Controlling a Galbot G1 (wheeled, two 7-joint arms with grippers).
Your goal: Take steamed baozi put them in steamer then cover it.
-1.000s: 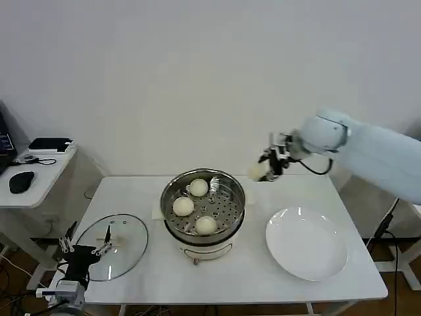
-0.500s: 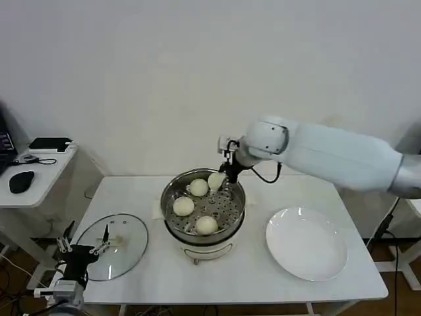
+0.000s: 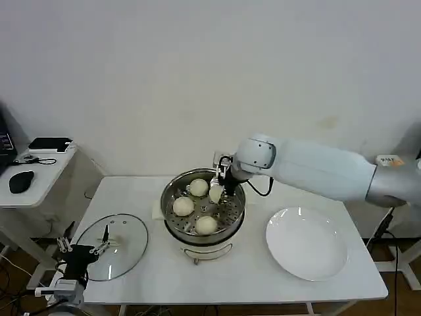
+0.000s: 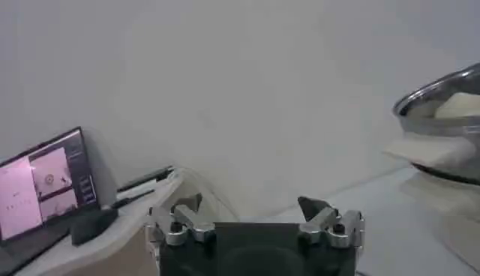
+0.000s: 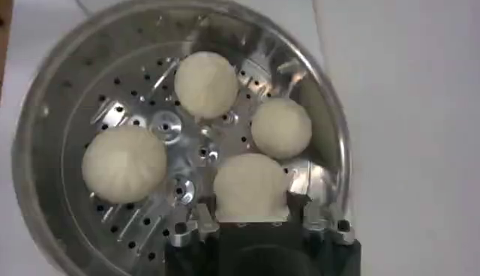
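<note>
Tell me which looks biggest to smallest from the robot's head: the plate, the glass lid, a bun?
1. White plate, looks slightly the largest.
2. Glass lid, close to the plate, so that order is unsure.
3. Bun in the steamer, clearly smallest.

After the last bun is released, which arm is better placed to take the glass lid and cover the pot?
Probably the left. The left gripper hangs open right by the cover on the table, while the right gripper is over the steamer, shut on the fourth baozi.
</note>
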